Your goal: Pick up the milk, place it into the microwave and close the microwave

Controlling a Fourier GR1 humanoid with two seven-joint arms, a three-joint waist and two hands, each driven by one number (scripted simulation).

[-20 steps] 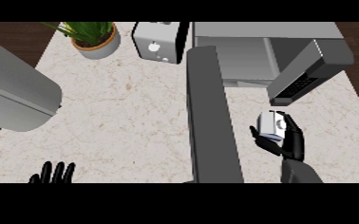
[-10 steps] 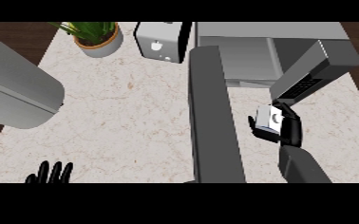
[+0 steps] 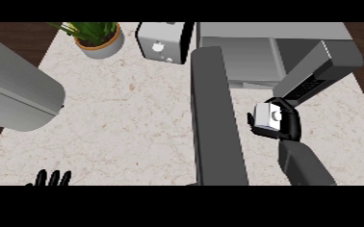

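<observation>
Raised milk (image 3: 268,116), right hand (image 3: 284,125) nearer microwave (image 3: 241,60)

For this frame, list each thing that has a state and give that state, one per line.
microwave: open, its cavity showing.
microwave door: swung out toward the robot, seen edge-on.
milk: held in front of the microwave's opening, not yet inside.
right hand: curled round the milk.
left hand: open, fingers up at the view's lower left edge, holding nothing.
potted plant: upright on the counter.
toaster: upright beside the microwave; slots not clear.
</observation>
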